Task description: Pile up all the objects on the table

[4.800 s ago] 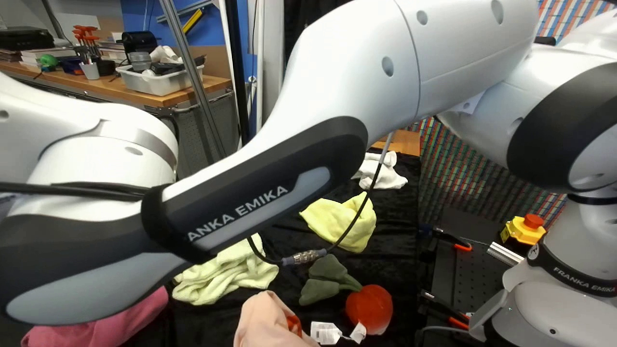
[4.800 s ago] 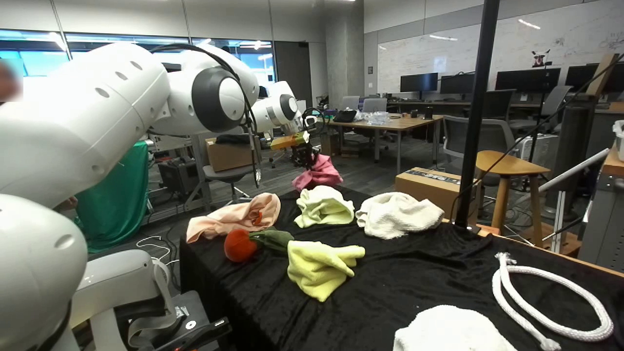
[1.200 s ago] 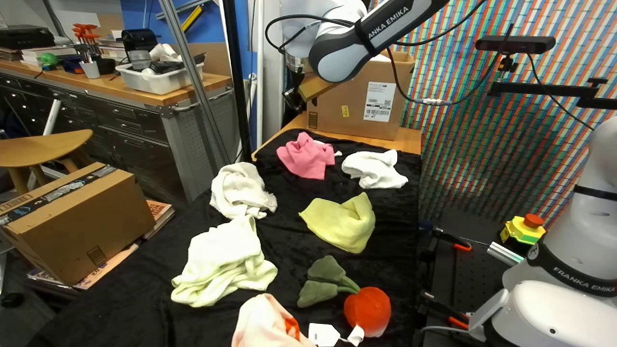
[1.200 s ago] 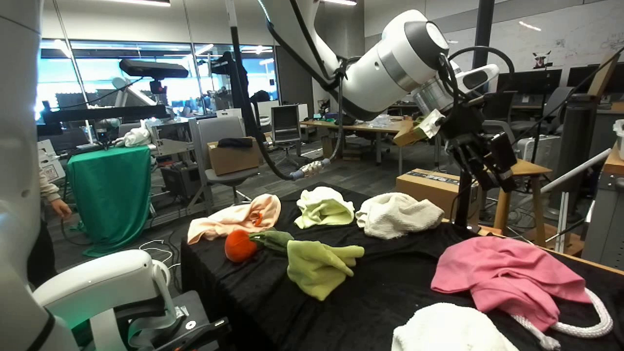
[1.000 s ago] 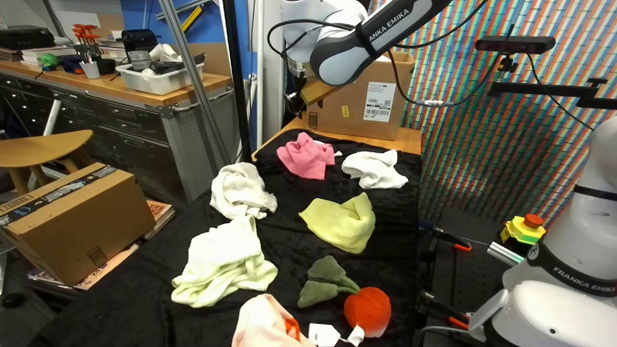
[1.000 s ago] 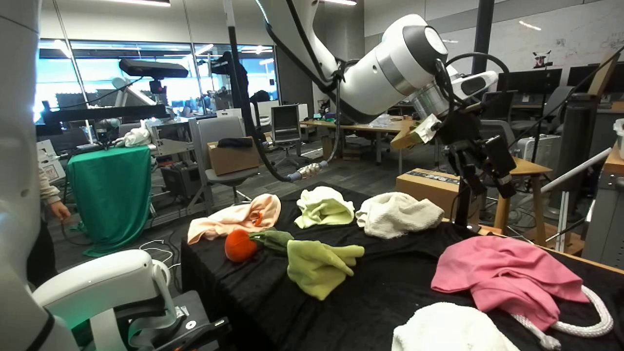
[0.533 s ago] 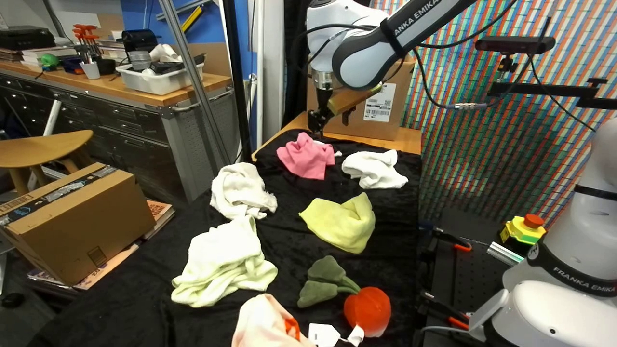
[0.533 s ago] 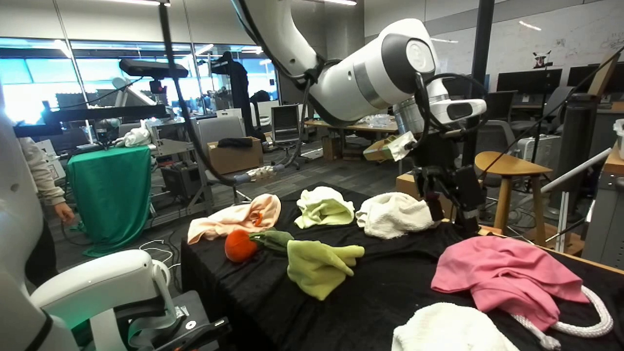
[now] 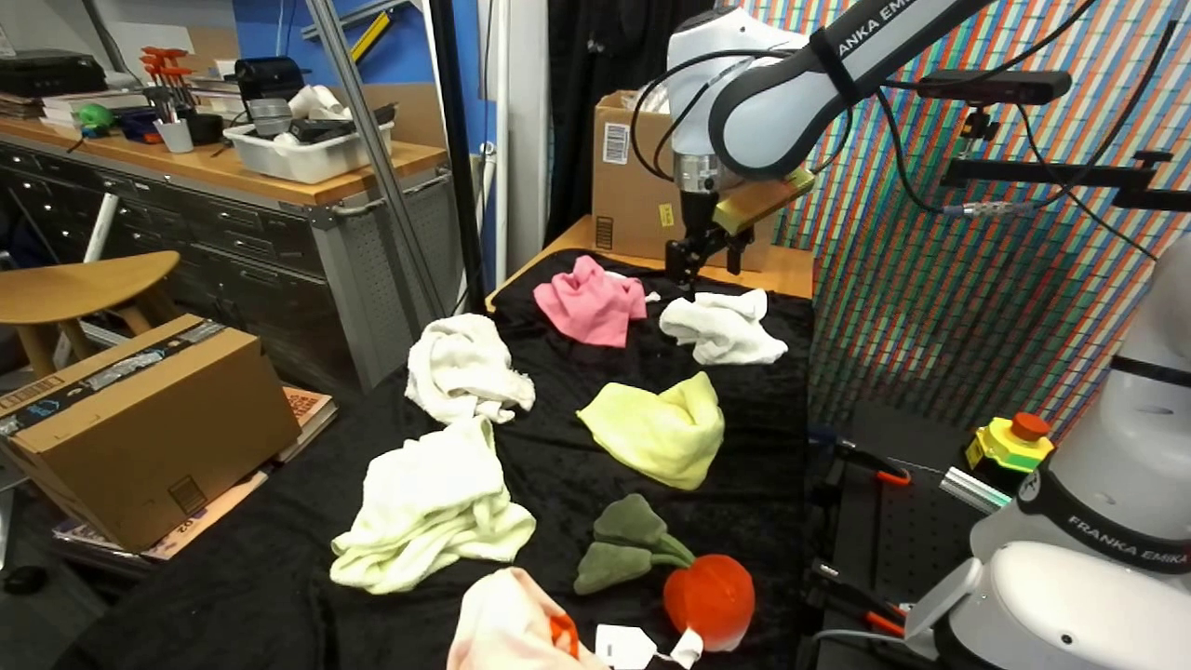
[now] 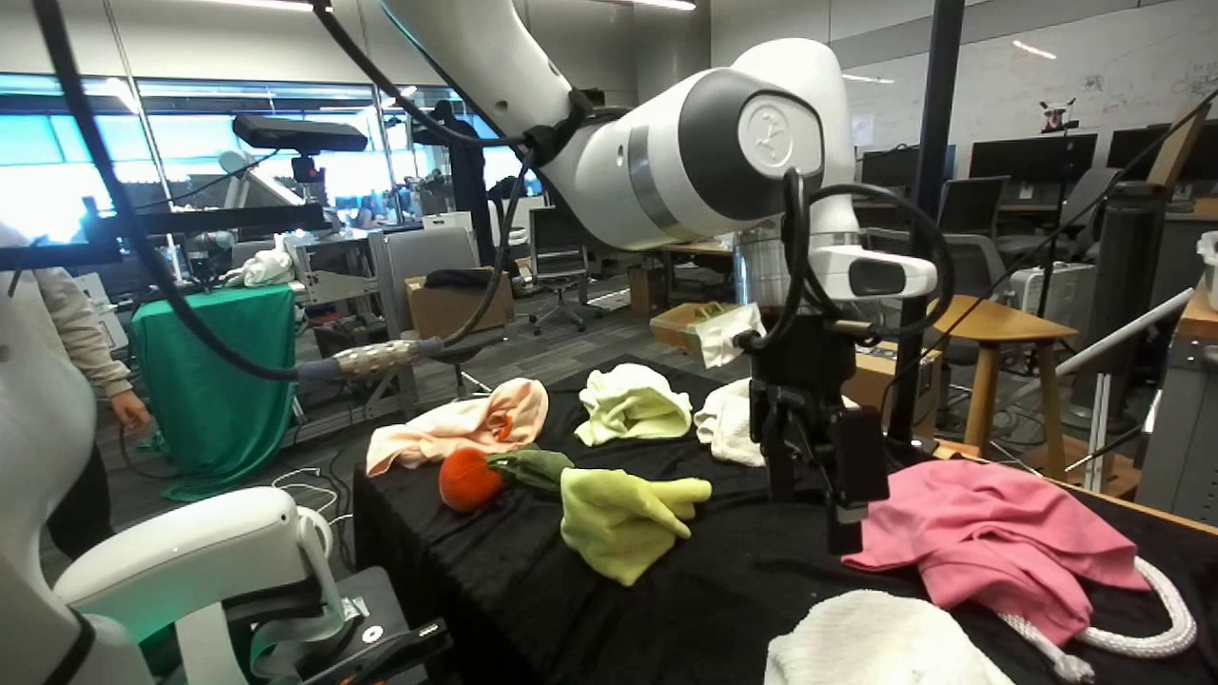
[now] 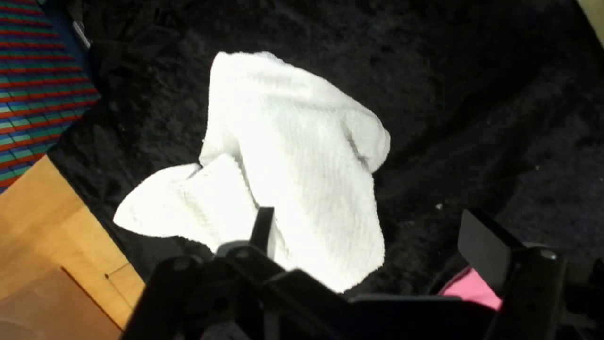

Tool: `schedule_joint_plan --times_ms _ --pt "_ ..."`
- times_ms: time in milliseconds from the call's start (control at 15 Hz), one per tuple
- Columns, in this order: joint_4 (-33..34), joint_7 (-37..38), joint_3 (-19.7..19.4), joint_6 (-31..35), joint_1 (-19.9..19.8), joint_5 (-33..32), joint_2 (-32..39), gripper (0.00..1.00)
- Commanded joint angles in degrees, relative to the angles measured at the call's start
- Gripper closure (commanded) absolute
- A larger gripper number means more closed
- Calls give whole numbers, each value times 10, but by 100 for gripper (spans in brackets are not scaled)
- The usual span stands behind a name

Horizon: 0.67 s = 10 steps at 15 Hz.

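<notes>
The fingers [image 11: 483, 251] are released and stand wide apart above the black desk [image 9: 270, 568], near to the white cloth [image 11: 311, 184]. The pink cloth [image 10: 994, 547] lies partly over a white rope [image 10: 1175, 609]; the others — yellow cloth [image 9: 659, 433], pale green cloth [image 9: 433, 512], cream cloth [image 9: 463, 368], peach cloth [image 9: 510, 623] and orange-red ball [image 9: 709, 600] — are spread on this same desk.

In an exterior view, a bare lane of black tabletop [image 9: 554, 447] runs down the middle, with the yellow cloth [image 9: 661, 430] to its right, the off-white cloth [image 9: 461, 368] and pale green cloth [image 9: 433, 512] to its left, and the peach cloth [image 9: 507, 623] blocking it at the bottom. A cardboard box [image 9: 625, 195] stands behind the gripper [image 9: 709, 272] at upper center. In the wrist view, room opens toward upper right, past the white cloth [image 11: 306, 156] at center.
</notes>
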Motion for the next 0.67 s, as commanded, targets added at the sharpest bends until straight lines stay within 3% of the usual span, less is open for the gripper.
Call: schedule_joint_plan --times_ms 0,600 --pt "-39 -57 5 28 -24 25 -19 0" --pt "-70 -156 2 108 -44 98 32 0"
